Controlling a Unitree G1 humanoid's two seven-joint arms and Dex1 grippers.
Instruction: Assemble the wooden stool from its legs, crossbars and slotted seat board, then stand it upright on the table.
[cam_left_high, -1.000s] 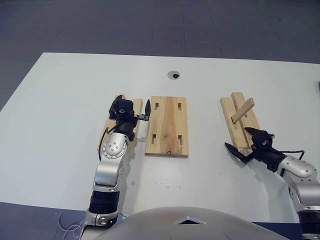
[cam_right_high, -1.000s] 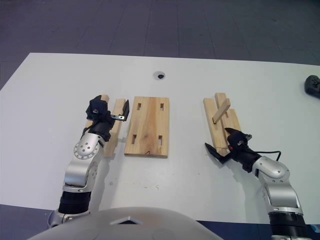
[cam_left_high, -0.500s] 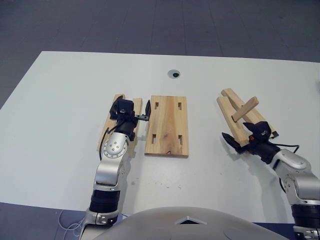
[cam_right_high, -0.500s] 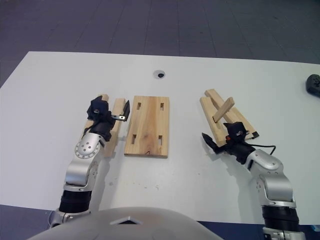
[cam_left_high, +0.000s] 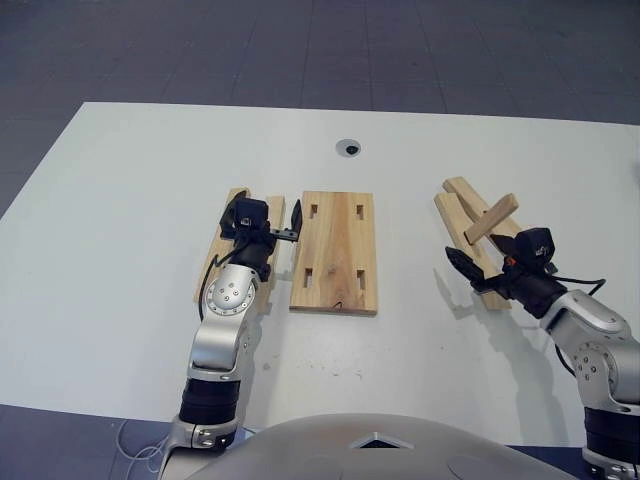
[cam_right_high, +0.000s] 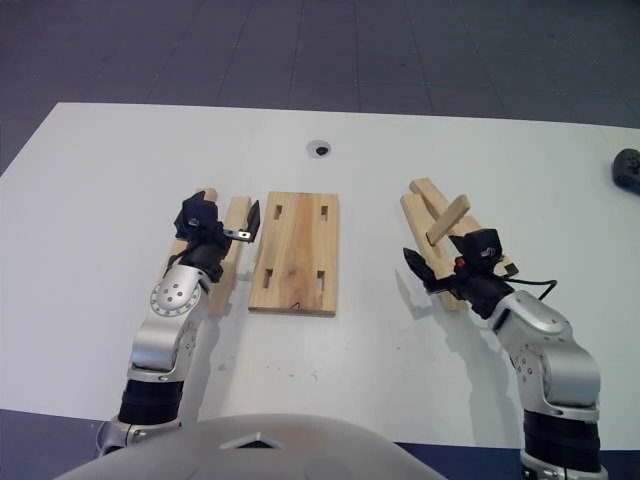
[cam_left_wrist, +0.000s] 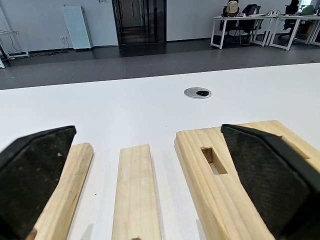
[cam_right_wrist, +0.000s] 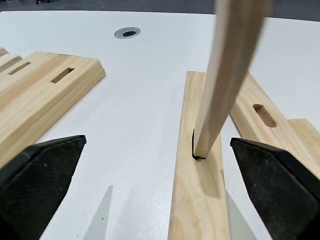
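Since our right tool (cam_left_high: 488, 262) nudged the right legs (cam_left_high: 457, 203) askew and now hovers spread above them, crossbar (cam_left_high: 491, 218) still propped, assembly has barely begun; left tool (cam_left_high: 264, 218) stays spread

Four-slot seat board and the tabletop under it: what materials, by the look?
Pale rectangular slotted seat board: bare softwood, probably pine; lengthwise grain streaks show, no gloss. White table: smooth matte sheet, likely laminate or painted board; no grain, core hidden.
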